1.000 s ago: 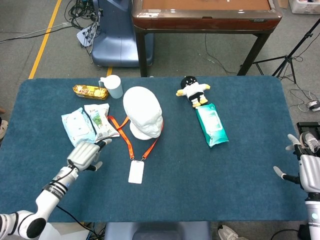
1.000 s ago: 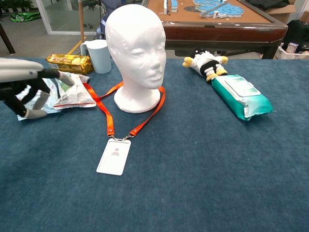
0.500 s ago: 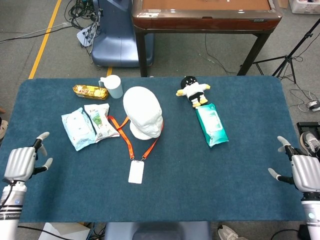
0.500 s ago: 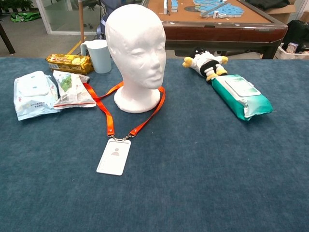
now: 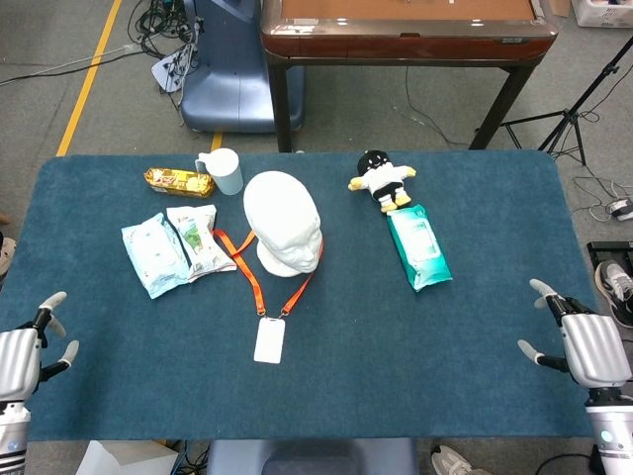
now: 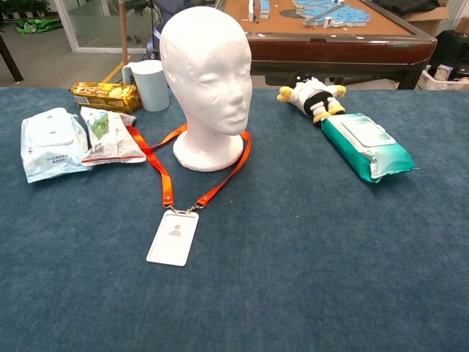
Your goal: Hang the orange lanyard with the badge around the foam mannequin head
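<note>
The white foam mannequin head (image 5: 284, 223) (image 6: 206, 77) stands upright at the middle of the blue table. The orange lanyard (image 5: 255, 282) (image 6: 163, 176) loops around its neck base and runs forward over the cloth. Its white badge (image 5: 269, 340) (image 6: 173, 237) lies flat in front of the head. My left hand (image 5: 18, 358) hangs off the table's left front edge, fingers spread, holding nothing. My right hand (image 5: 586, 346) sits at the right front edge, also spread and empty. Neither hand shows in the chest view.
Two wipe and snack packs (image 5: 154, 254) (image 5: 201, 240) lie left of the head, with a yellow snack bag (image 5: 178, 180) and pale mug (image 5: 226, 170) behind. A plush toy (image 5: 381, 179) and a green wipes pack (image 5: 418, 246) lie to the right. A wooden table (image 5: 406, 30) stands beyond.
My left hand has pulled back from beside the snack packs to the left front edge of the table. My right hand has shifted slightly lower and inward.
</note>
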`<state>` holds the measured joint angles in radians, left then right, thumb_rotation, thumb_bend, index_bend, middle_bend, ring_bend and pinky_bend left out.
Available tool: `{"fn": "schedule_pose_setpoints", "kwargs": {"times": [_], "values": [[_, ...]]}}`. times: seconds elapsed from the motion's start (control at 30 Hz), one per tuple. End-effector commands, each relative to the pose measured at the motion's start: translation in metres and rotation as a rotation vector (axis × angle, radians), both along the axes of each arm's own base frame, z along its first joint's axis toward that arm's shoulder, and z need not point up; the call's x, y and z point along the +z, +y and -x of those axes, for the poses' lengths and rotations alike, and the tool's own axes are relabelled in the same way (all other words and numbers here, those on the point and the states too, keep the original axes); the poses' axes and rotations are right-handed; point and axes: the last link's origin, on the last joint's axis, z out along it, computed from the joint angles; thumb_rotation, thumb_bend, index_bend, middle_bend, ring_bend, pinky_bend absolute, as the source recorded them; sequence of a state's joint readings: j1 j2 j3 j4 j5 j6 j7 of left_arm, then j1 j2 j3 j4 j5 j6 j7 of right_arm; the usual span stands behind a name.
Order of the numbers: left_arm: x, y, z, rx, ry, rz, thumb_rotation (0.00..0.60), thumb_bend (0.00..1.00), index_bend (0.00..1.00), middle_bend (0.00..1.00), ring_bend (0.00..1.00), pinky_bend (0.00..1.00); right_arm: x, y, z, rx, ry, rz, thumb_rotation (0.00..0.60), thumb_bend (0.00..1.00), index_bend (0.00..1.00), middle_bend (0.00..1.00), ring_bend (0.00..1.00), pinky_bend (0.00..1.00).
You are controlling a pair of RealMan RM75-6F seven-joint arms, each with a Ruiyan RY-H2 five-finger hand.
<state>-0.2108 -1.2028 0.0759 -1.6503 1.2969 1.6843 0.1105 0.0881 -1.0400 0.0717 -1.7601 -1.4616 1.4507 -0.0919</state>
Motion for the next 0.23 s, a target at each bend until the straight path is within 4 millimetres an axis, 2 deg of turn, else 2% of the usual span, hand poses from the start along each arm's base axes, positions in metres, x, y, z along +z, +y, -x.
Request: {"fn": "schedule_pose_setpoints", "kwargs": {"times": [0.03, 0.23], "values": [[-0.0011, -0.0063, -0.0045, -0.009, 0.020, 0.018, 0.600, 0.26, 0.20, 0.54, 0.59, 0.69, 0.0007, 0.0000, 0.0008, 0.007, 0.016, 0.003, 0.600, 0.15, 0.18, 0.39, 0.36, 0.52], [-0.0030, -0.0088, -0.0087, -0.019, 0.015, 0.021, 0.600, 0.26, 0.20, 0.54, 0.60, 0.68, -0.0028, 0.0026, -0.0001, 0.034, 0.025, 0.013, 0.600, 0.14, 0.18, 0.39, 0.36, 0.52]]}}
